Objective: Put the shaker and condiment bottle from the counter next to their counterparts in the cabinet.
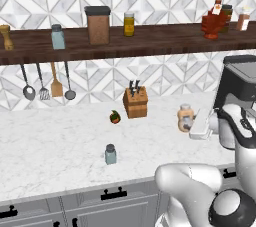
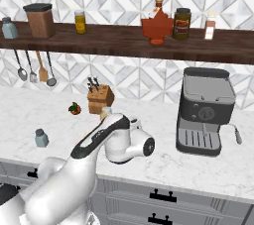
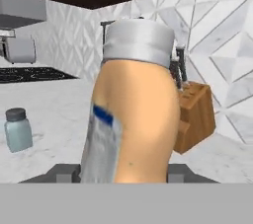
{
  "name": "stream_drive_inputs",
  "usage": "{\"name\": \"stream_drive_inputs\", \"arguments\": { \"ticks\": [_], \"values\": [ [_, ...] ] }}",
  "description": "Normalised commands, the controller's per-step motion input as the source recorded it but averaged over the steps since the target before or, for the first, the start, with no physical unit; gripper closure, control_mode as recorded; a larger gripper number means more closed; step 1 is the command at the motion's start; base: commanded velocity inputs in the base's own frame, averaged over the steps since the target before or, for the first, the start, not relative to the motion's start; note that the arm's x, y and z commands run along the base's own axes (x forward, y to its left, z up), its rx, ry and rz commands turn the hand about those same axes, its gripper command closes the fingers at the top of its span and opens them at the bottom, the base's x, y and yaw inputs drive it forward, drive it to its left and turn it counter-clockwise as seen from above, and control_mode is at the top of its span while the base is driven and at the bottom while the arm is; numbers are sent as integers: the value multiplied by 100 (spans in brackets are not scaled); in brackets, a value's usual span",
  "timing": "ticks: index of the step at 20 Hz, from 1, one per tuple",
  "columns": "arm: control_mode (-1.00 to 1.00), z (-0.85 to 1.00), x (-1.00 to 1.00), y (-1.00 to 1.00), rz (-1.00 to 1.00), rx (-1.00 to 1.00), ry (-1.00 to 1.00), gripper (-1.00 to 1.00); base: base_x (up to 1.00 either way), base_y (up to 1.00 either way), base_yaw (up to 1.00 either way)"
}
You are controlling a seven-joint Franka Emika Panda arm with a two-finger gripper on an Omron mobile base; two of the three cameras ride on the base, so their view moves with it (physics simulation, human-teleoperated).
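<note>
Gripper (image 3: 123, 173) closed on the condiment bottle (image 3: 136, 114), one dark finger on each side of its lower body; the peach-orange body and pale cap stand upright, close in the hand view. From the left base view the condiment bottle (image 1: 185, 118) stands on the white marble counter (image 1: 60, 151), with the white hand against its right side. The knife block (image 1: 135, 102) sits behind and to the left of the bottle, a small red fruit (image 1: 115, 117) just left of the block. The shaker (image 1: 110, 154) stands apart near the counter's front edge. On the cabinet (image 1: 150, 38) above: matching shaker (image 1: 58, 37) toward the left, brown canister (image 1: 98, 25), yellow jar (image 1: 129, 24), red sauce bottles (image 1: 214, 20) at right. Coffee machine (image 2: 205, 111) on the counter, right.
</note>
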Motion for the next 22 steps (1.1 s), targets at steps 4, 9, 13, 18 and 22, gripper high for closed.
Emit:
{"name": "stream_drive_inputs", "arguments": {
  "ticks": [4, 9, 13, 18, 22],
  "values": [
    [-100, 100, -29, 22, -6, -25, -16, 100, 0, 0, 0],
    [-100, 90, -33, 10, -16, -16, -11, 100, 0, 0, 0],
    [-100, 88, -28, 0, -22, -6, -4, 100, 0, 0, 0],
    [-100, 84, -27, 0, -28, 0, 1, 100, 0, 0, 0],
    [-100, 96, -15, -2, -26, 1, 5, 100, 0, 0, 0]
  ]
}}
